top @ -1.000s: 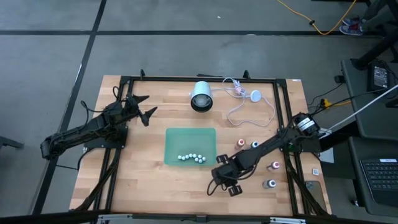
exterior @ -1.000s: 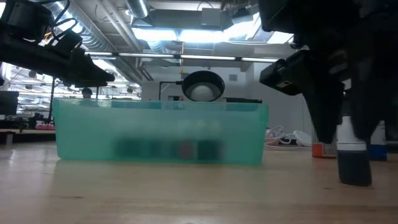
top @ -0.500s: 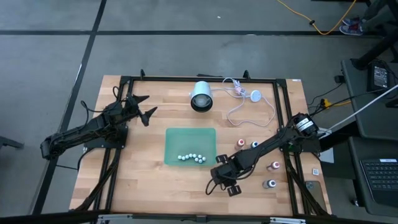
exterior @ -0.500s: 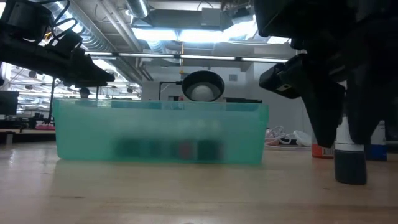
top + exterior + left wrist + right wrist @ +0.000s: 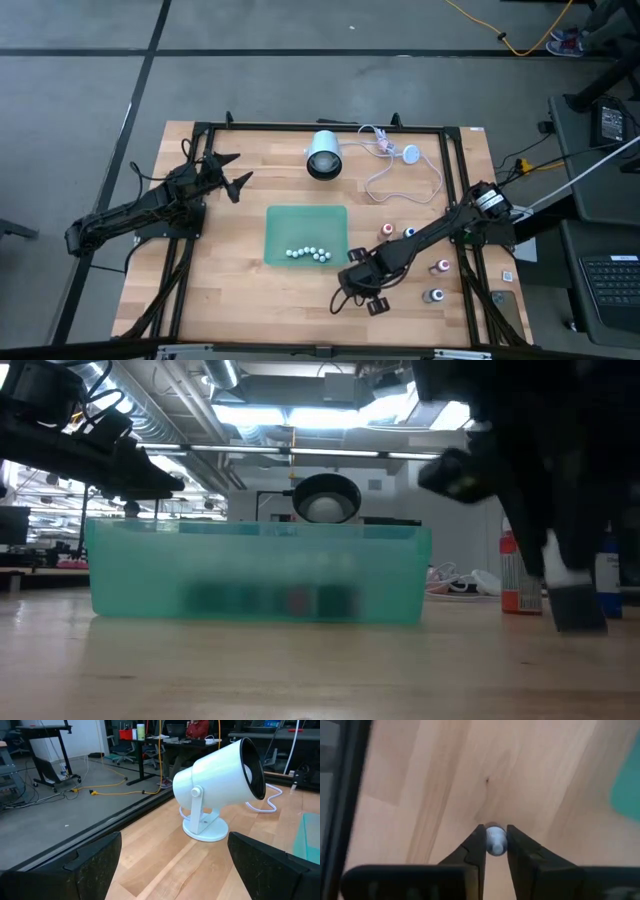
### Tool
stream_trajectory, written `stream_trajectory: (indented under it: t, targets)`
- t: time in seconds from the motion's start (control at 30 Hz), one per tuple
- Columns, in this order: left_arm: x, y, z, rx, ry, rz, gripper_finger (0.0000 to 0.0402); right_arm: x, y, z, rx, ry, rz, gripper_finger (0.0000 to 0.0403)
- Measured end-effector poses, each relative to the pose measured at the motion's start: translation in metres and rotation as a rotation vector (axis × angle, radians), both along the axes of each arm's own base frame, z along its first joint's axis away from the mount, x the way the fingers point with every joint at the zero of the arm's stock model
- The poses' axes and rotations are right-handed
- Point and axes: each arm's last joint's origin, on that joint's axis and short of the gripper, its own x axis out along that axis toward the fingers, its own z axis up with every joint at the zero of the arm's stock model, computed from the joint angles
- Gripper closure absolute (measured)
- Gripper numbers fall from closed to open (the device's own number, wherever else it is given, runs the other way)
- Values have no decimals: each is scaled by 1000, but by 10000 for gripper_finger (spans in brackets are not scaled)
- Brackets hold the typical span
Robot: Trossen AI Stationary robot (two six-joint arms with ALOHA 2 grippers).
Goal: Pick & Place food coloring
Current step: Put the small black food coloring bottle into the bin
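My right gripper point(image 5: 370, 298) is near the table's near edge, right of the teal tray point(image 5: 280, 222). It is shut on a tiny dark bottle with a pale cap point(image 5: 573, 600). Other food coloring bottles stand on the wood to its right: an orange one point(image 5: 387, 230), a blue one point(image 5: 409, 232), a dark red one point(image 5: 443, 266) and a dark grey one point(image 5: 435, 295). Several small pale-topped things point(image 5: 307, 254) stand in a row in the tray. My left gripper point(image 5: 170, 870) waits open, raised over the table's left far part. My right gripper pinches the bottle's pale cap point(image 5: 495, 840) between its two fingers point(image 5: 476, 847), coming from above and pointing down. The dark body point(image 5: 577, 608) hangs below the fingers, slightly tilted and clear of the wood.
A white lamp point(image 5: 323, 155) stands at the table's far middle, with a white cable point(image 5: 400, 170) looping to its right. Black frame rails point(image 5: 462, 210) run along the table's edges. Bare wood lies between the tray and the near edge.
My right gripper has risen a little with the dark bottle. The bottle stood on the wood a second ago; it now hangs clear and tipped. This has uncovered the orange bottle behind it in the low view.
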Motion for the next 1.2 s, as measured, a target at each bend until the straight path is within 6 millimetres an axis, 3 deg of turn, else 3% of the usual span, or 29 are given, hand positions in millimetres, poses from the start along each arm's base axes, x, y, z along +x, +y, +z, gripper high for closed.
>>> stream_trajectory:
  t: [0.4, 0.63, 0.9, 1.2]
  targets:
    - [0, 0, 0, 0, 0, 0, 41, 26, -12, 65, -19, -64, 1, 339]
    - [0, 0, 0, 0, 0, 0, 41, 47, -39, 89, -51, -167, -61, 345]
    - [0, 0, 0, 0, 0, 0, 41, 71, -84, 66, -101, -114, -201, 337]
    - [0, 0, 0, 0, 0, 0, 41, 89, -103, 33, -112, -72, -259, 335]
